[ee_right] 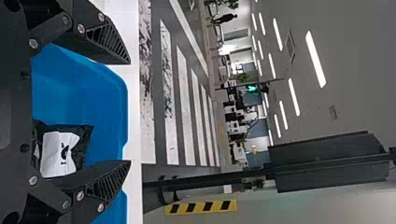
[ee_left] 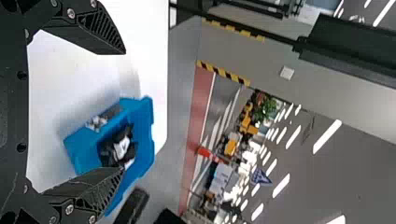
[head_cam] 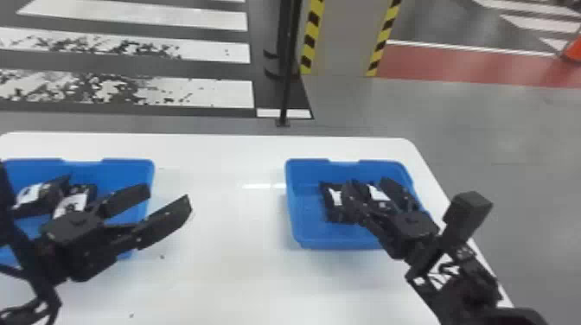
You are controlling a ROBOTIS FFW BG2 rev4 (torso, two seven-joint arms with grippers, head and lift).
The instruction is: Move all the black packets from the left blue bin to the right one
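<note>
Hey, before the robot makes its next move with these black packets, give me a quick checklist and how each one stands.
1. Left gripper open and empty: ok.
2. Right gripper open and empty: ok.
3. Left gripper lined up on a packet: not ok, its fingers point past the right wall of the left blue bin.
4. Left bin emptied: not ok, at least two black packets lie in it.
5. More packets hidden behind the left arm: cannot tell.
6. Space above the right blue bin free for a drop: not ok, the right gripper is over it.
</note>
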